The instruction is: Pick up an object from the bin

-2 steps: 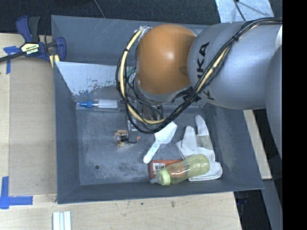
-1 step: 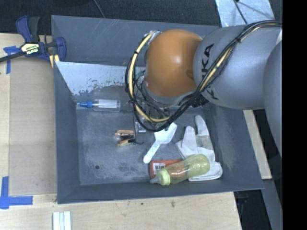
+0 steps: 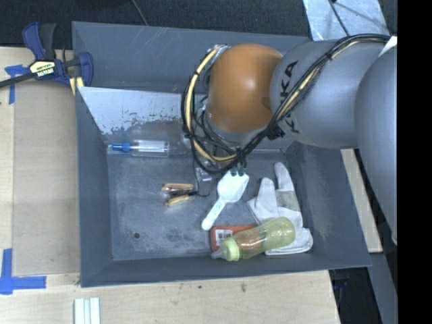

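Arm's in from the right, and its orange cover (image 3: 243,90) and looped cables (image 3: 202,137) sit squarely over the middle of the bin (image 3: 94,201). A small grey bit of the pincer (image 3: 202,176) pokes out below the cover; open or closed, I cannot tell.

Just left of that grey bit, near the centre of the bin, is something small, brown and gold: two short slim bars side by side, shiny, too small to name. Just right of the grey bit is a white plastic spoon (image 3: 226,196), bowl up by the cables, handle running down-left.

In the lower right corner is a heap: a yellow-green baby bottle (image 3: 260,238) on its side, a white cloth (image 3: 280,194) partly under it, and something red-orange (image 3: 223,235), mostly covered. A clear syringe with a blue tip (image 3: 140,148) lies well apart, upper left.
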Robot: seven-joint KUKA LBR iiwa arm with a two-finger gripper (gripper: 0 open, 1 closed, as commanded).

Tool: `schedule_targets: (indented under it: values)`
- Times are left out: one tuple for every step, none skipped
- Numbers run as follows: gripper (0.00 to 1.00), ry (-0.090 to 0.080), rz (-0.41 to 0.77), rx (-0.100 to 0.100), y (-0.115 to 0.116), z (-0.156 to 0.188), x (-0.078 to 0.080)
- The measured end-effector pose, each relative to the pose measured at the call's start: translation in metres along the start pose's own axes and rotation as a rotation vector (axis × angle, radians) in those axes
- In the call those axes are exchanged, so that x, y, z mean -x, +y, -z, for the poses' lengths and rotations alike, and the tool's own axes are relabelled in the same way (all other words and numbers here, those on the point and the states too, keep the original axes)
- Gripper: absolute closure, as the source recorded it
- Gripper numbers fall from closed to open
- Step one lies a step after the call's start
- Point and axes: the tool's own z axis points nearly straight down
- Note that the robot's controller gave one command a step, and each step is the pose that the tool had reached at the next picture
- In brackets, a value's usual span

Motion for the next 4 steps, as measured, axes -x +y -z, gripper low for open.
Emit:
schedule_targets:
  values:
    - [0.0,0.008,-0.136,-0.001,-0.011,-0.024,0.0]
    - [0.0,0.006,-0.312,-0.001,-0.016,-0.03,-0.003]
    - [0.0,0.007,-0.16,0.0,-0.021,-0.037,-0.004]
    - [0.0,0.006,-0.171,0.001,-0.022,-0.039,-0.005]
